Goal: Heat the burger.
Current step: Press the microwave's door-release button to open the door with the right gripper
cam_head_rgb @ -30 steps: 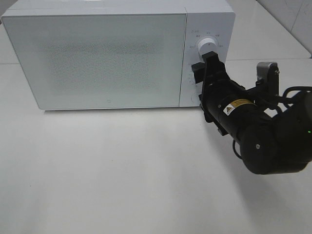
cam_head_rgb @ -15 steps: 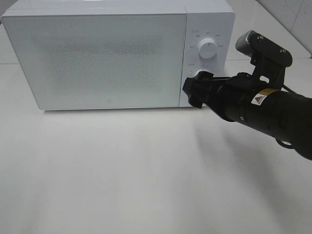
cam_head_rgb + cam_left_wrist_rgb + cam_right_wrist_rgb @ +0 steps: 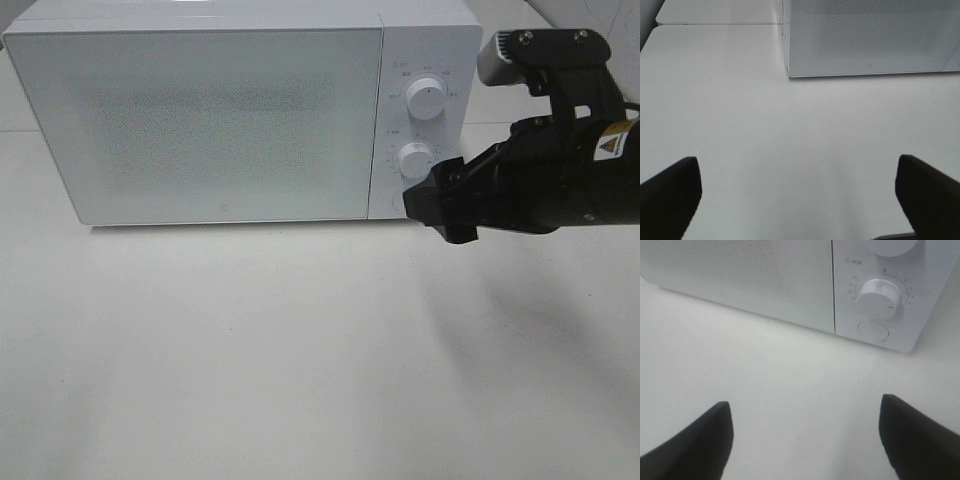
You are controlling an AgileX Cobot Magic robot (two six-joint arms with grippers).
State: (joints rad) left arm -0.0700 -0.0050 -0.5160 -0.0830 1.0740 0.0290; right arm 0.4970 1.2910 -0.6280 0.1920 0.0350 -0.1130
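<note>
Retreat from lower knob (image 3: 415, 160)

The right pincer (image 3: 438, 203), jaws apart and empty, has been drawn back from the shut microwave (image 3: 200, 120). The left pincer (image 3: 797, 167) is held wide over the desk (image 3: 790, 130). No burger is seen; it is presumed inside, heating.

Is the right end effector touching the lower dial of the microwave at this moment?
Apart. In the right wrist view, bare table lies between the right end effector and the lower dial.

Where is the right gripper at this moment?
In the exterior high view the right gripper is on the right side, in front of the microwave, near its lower dial.
</note>
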